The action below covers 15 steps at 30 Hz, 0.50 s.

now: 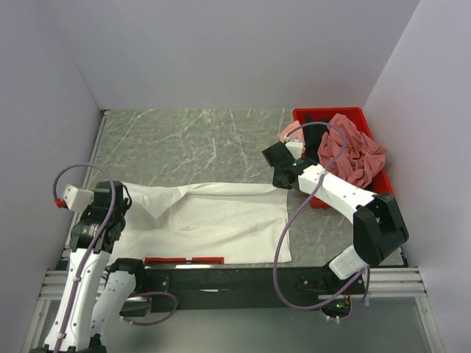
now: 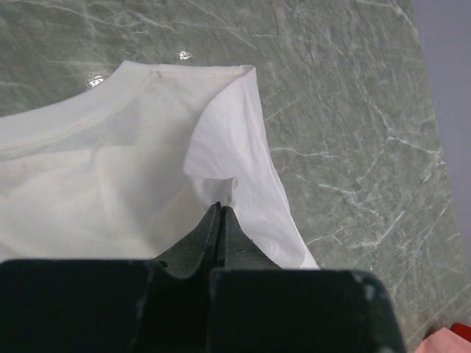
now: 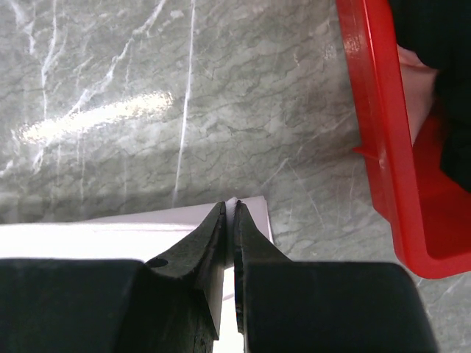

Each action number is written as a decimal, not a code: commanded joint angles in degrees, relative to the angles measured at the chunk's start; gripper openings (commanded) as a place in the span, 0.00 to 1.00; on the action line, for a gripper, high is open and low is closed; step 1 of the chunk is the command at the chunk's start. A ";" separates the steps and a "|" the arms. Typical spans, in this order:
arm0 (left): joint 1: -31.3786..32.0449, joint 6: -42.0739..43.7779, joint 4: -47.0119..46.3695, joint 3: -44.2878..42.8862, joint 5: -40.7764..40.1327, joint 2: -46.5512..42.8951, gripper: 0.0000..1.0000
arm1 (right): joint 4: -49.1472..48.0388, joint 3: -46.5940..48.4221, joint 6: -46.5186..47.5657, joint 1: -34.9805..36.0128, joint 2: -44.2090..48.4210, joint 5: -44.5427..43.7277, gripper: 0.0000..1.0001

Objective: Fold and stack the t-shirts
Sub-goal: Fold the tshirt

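Grey-green marbled tabletop (image 1: 199, 140) fills the floor of a plain booth, closed in by pale walls (image 1: 235, 51) at the back and on both sides. An aluminium rail (image 1: 412, 283) runs along the near edge.

The white t-shirt (image 1: 221, 217) lies spread flat across the near half of the table. A narrow red strip (image 1: 184, 259) shows at its near hem, possibly the edge of a print, though too little is visible to be sure.

The left gripper (image 2: 221, 209) sits at the shirt's left end. Its fingers are pressed together, with a small pucker of white cloth caught at the tips beside the collar. The right gripper (image 3: 230, 206) is at the shirt's far right corner, just beside the red bin (image 1: 327, 112), its fingers nipped onto a sliver of the white hem.

In the bin at the far right, a crumpled dusty rose tee (image 1: 353, 151) is heaped over the rim, a light pink tee (image 1: 288, 132) peeks out at the left wall, and a black tee (image 1: 316, 121) is mostly buried beneath them. The right arm crosses the bin's near corner and hides it.
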<state>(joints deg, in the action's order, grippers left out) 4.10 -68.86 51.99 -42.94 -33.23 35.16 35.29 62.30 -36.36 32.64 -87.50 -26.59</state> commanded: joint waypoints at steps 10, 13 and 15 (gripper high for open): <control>0.12 -9.00 10.85 -2.67 0.18 -6.86 0.00 | -0.13 -1.65 1.90 0.31 3.65 -1.45 0.07; 0.12 -11.98 12.52 -1.46 1.42 -6.42 0.00 | -0.48 -2.71 2.34 0.23 4.62 -1.01 0.07; 0.12 -16.11 14.63 -0.49 2.38 -6.59 0.00 | -1.01 -4.11 2.61 0.32 5.32 -0.04 0.08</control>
<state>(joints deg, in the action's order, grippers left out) 4.10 -78.89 62.52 -43.20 -31.81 28.38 35.00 59.99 -34.70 32.67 -85.34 -25.96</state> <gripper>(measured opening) 0.012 0.110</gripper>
